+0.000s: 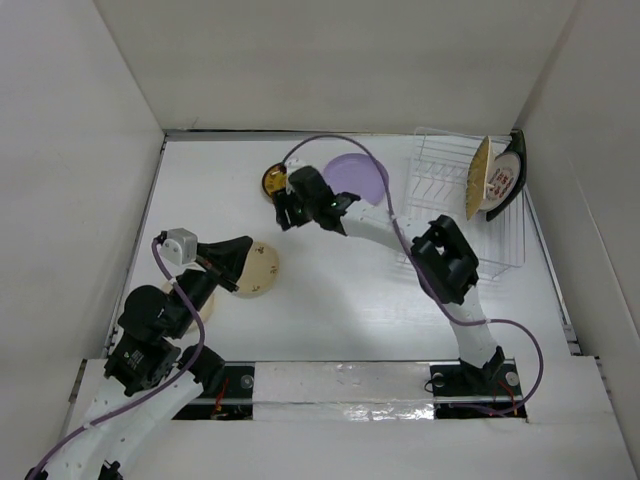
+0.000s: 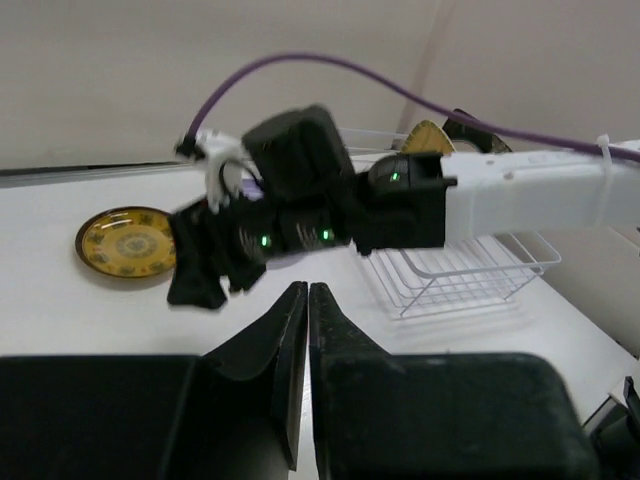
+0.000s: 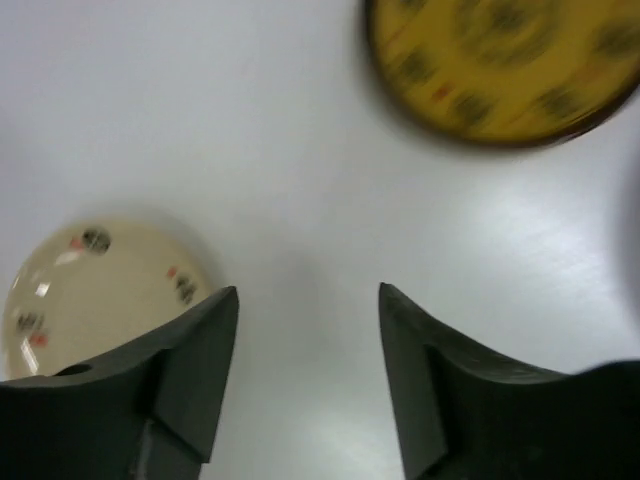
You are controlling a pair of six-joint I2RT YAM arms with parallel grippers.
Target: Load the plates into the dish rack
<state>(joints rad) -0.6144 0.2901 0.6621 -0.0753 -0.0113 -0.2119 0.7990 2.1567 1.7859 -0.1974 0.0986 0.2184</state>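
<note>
The right pincer is hanging released over the white tabletop, between the round brown-and-yellow patterned plate and the cream floral-specked plate. The left pincer is sitting clenched on nothing. The round lavender plate is lying beside the white wire dish rack. In the rack, a yellow ribbed plate and a white red-lettered plate are standing on edge.
</note>
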